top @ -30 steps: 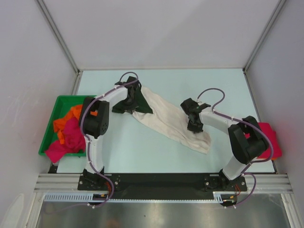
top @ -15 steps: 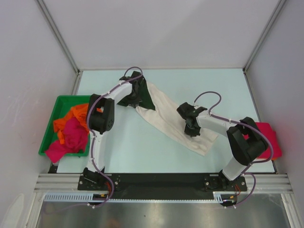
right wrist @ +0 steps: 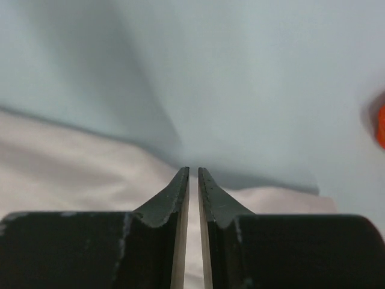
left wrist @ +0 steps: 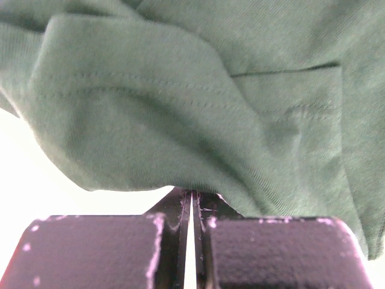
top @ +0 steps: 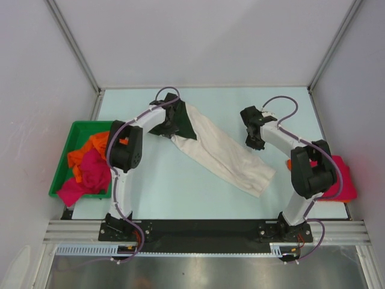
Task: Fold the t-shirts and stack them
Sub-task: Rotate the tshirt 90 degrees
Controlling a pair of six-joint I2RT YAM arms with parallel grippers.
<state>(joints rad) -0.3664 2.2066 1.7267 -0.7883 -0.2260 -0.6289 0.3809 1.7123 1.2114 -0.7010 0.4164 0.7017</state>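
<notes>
A cream t-shirt (top: 222,156) with dark green sleeves (top: 180,126) lies stretched diagonally across the table. My left gripper (top: 171,119) is at its far-left end, shut on the green sleeve. In the left wrist view the green cloth (left wrist: 180,108) bunches right at the closed fingertips of the left gripper (left wrist: 192,195). My right gripper (top: 257,143) hovers just beyond the shirt's far-right edge. Its jaws stand a narrow slit apart with nothing between them. In the right wrist view the right gripper (right wrist: 194,171) is above cream cloth (right wrist: 78,162).
A green bin (top: 66,156) at the left edge holds an orange t-shirt (top: 84,150) and a magenta-pink one (top: 90,174). A crimson t-shirt (top: 343,177) lies at the table's right edge behind the right arm. White walls enclose the table.
The right gripper has let go of the cream shirt, parted slightly and moved back and right, off the cloth. The left gripper keeps its hold on the green sleeve, shifted slightly farther back.
</notes>
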